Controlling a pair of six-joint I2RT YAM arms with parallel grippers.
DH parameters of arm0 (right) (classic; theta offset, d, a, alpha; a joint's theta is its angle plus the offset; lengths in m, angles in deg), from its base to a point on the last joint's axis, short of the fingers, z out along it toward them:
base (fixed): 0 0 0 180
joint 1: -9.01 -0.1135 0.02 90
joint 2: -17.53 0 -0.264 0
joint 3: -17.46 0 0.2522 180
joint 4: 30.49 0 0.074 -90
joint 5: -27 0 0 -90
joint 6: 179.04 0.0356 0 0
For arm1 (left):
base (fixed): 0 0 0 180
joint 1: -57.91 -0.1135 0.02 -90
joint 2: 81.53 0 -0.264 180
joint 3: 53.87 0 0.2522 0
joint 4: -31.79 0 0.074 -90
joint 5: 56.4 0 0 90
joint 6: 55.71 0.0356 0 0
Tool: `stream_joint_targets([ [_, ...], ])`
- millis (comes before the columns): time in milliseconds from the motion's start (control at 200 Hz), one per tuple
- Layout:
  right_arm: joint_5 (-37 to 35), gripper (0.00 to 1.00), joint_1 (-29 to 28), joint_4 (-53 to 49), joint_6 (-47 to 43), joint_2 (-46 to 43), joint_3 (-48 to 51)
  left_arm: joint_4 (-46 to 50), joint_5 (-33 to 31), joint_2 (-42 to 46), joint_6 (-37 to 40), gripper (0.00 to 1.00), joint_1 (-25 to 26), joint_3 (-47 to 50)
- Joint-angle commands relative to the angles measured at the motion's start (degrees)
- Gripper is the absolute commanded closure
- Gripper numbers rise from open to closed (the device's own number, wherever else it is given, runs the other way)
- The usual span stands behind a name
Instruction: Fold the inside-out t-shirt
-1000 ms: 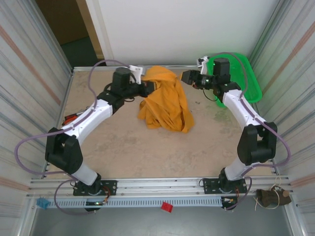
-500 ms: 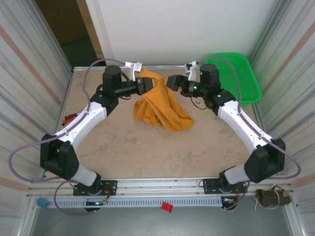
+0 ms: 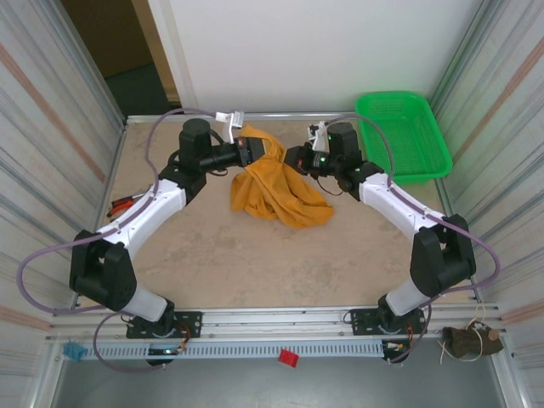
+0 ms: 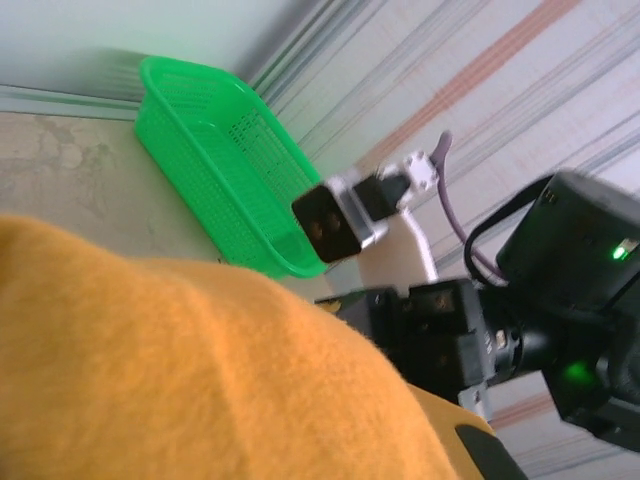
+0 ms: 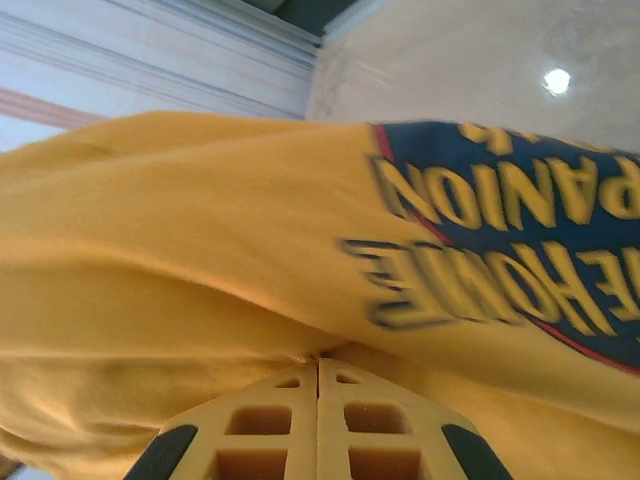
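A beige table (image 3: 255, 263) fills the top view, with two white-and-black arms reaching in from its near edge and meeting near the middle of the far edge. Between them is the inside-out t-shirt (image 3: 276, 191), a mustard-yellow bundle. Its top is lifted close to the far edge, and the rest hangs and bunches down onto the table toward the centre. A green basket (image 3: 404, 136) sits in the far right corner, apart from the shirt. The left gripper (image 3: 255, 151) is at the shirt's upper left, its jaws closed on the raised cloth. In the left wrist view, yellow fabric (image 4: 180, 370) bulges right against the camera, with the basket (image 4: 230, 150) beyond it. The right gripper (image 3: 289, 157) is at the shirt's upper right, just beside the left one. In the right wrist view its yellow fingers (image 5: 318, 400) are pressed fully together, their tips nipping a puckered fold of the shirt (image 5: 180, 250). Just above and to the right of the tips is a dark blue print (image 5: 520, 270) with yellow letters.
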Motion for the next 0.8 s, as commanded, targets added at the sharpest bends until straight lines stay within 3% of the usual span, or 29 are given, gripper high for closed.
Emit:
stream_joint_targets([
  [0,-3.35,1.0,1.17,-3.59,-0.05,0.47,3.99,-15.87,1.44,1.32,-9.51,1.0,-2.49,1.02],
  [50,-2.13,0.99,1.43,-5.13,-1.93,-0.27,3.97,-17.76,3.04,0.4,-11.37,1.0,-2.81,0.41],
  [110,-2.35,0.67,1.59,-8.42,-6.52,-2.48,2.6,-16.82,5.84,-0.6,-10.8,1.0,-2.72,-1.32],
  [165,-4.16,0.51,1.93,-12.36,-11.51,-5.19,0.24,-15.84,8.98,-1.54,-10.19,1.0,-2.73,-2.96],
  [326,-2.1,0.32,5.46,-14.04,-23.59,-9.57,-5.69,-17.05,15.93,-3.15,-10.76,1.0,-2.6,-4.49],
  [491,9.17,0.3,8.64,-8.79,-25.51,-7.34,-11.48,-15.45,19.67,-3.84,-9.64,1.0,-2.53,-5.88],
  [561,11.24,0.35,7.74,-8.69,-24.29,-5.93,-13.91,-14.51,19.33,-3.96,-9.08,1.0,-2.49,-6.33],
  [797,8.42,0.55,1.1,-7.42,-23.97,-6.88,-11.6,-13.2,18.43,-4.61,-8.57,1.0,-1.94,-7.52],
])
